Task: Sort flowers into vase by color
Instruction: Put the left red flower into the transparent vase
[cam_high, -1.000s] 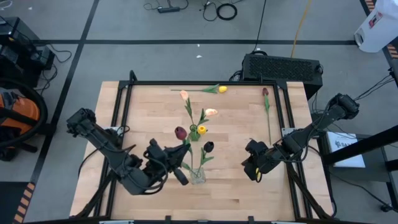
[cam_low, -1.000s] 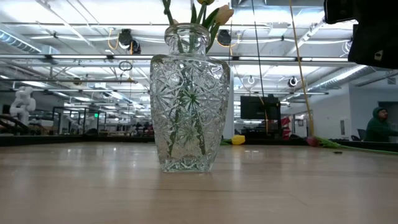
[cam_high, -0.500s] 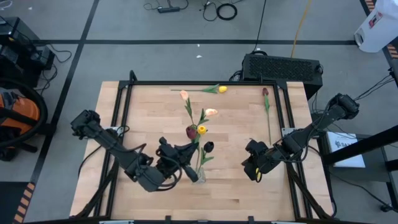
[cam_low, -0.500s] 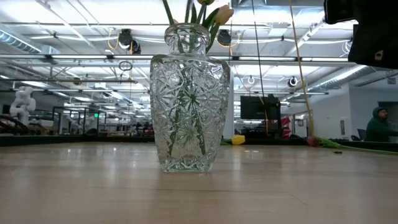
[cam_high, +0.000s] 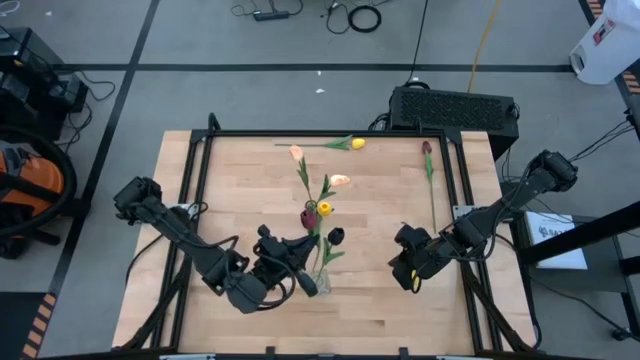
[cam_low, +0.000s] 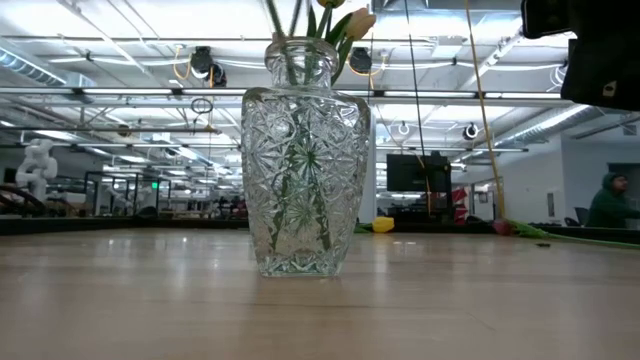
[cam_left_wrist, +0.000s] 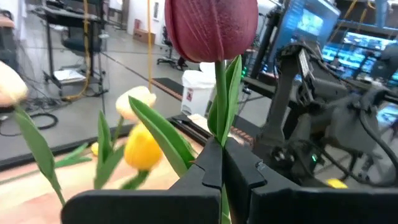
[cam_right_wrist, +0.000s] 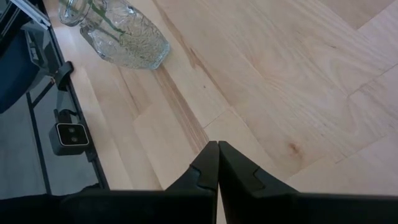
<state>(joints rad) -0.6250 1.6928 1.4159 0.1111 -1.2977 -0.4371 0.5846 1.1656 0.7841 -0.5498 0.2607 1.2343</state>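
- four views, taken in turn. high view: the left gripper (cam_high: 305, 281) sits just beside the glass vase (cam_high: 319, 283) near the table's (cam_high: 240, 170) front middle, clamped on the stem of a maroon tulip (cam_high: 309, 216); the stem's long axis runs from the fingers toward the far edge, head pointing that way. since a second ago this arm has slid rightward, and the maroon head has moved from left of the bouquet to right against the yellow head (cam_high: 324, 208).
- the flowers already in the vase fan toward the far edge: a peach head (cam_high: 296, 153), another peach (cam_high: 340, 181), a yellow one, a near-black one (cam_high: 335, 236). a yellow tulip (cam_high: 356, 144) lies crosswise along the far edge and a dark red tulip (cam_high: 427, 148) lies lengthwise by the right rail; neither has shifted.
- the right gripper (cam_high: 412, 281) hovers pressed shut over the right half, unchanged.
- low view: the vase (cam_low: 305, 160) stands upright, green stems inside; whether the maroon stem has entered the neck is hard to say.
- left wrist view: the stem rises upright from the closed fingers (cam_left_wrist: 211, 168), maroon head (cam_left_wrist: 211, 28) uppermost.
- right wrist view: fingers (cam_right_wrist: 208, 168) meet over bare wood, vase (cam_right_wrist: 121, 34) well apart.
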